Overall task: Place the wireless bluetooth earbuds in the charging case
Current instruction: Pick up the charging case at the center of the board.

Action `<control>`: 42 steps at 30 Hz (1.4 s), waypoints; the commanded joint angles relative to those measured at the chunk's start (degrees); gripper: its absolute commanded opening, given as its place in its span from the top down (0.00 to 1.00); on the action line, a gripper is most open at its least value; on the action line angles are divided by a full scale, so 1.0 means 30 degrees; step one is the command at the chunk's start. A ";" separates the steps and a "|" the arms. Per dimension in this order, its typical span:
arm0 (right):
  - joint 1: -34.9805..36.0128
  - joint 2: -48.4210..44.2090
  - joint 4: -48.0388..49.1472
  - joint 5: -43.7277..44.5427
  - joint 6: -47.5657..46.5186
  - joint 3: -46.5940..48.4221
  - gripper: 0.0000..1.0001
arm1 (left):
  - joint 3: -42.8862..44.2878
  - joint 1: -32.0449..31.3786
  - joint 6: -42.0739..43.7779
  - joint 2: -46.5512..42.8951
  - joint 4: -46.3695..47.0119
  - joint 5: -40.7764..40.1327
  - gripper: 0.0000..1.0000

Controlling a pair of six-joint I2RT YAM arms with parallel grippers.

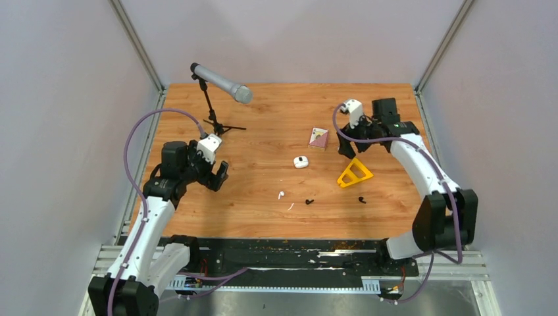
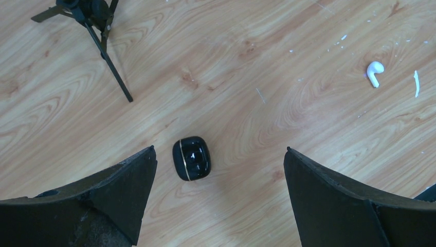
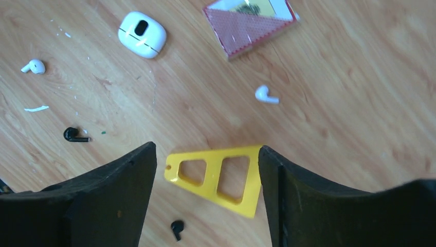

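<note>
A white charging case lies closed mid-table; it also shows in the right wrist view. A glossy black case lies under my left gripper, near its left finger. One white earbud lies on the table; it also shows in both wrist views. A second white earbud lies near the box. Two black earbuds lie toward the front. My left gripper is open and empty. My right gripper is open and empty, above the yellow triangle.
A yellow triangle plate lies under the right gripper. A small card box sits behind the white case. A microphone on a tripod stands at the back left. A thin white sliver lies by the white earbud.
</note>
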 commanded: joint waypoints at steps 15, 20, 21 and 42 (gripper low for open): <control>0.7199 1.0344 -0.0256 0.2041 -0.0992 0.8456 0.28 | 0.0478 -0.0037 0.0974 0.0088 -0.1540 0.0491 0.00; 0.7786 1.0913 0.0665 0.5774 0.4529 0.8239 0.05 | 0.0585 -0.0039 0.0525 0.0183 -0.1276 0.0582 0.00; 0.7983 1.0876 0.0692 0.6392 0.5427 0.8036 0.05 | 0.0634 -0.0051 0.0404 0.0217 -0.1219 0.0593 0.00; 0.9765 1.2291 -0.0201 1.0559 1.2634 0.7335 0.22 | 0.0273 0.0624 -0.1938 -0.0328 -0.0153 0.0812 0.00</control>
